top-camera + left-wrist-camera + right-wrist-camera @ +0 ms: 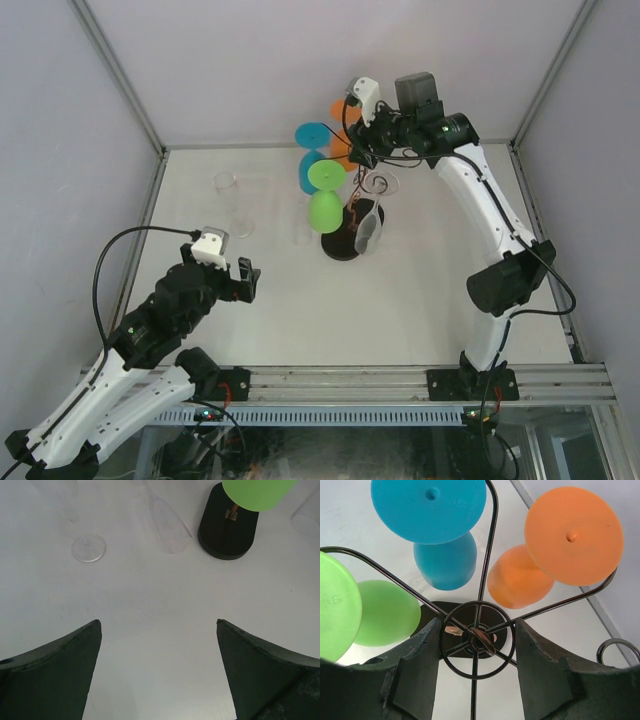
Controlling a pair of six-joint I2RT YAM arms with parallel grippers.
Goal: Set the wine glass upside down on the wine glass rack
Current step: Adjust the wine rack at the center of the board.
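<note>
The wine glass rack (352, 205) is a thin dark wire stand on a black oval base (340, 246). Blue (316, 135), green (325, 176) and orange (345, 110) glasses hang on it upside down. A clear glass (368, 230) appears to hang on its right side. A clear wine glass (238, 218) stands on the table to the left, its foot (88, 548) showing in the left wrist view. My right gripper (362, 140) is partly closed on the rack, its fingers either side of the top ring (476, 640). My left gripper (243, 280) is open and empty, high over the table.
A second clear glass (167, 527) is on the table between the standing glass and the rack's base (229, 527). The green glass (257, 492) hangs over that base. Grey walls enclose the table on three sides.
</note>
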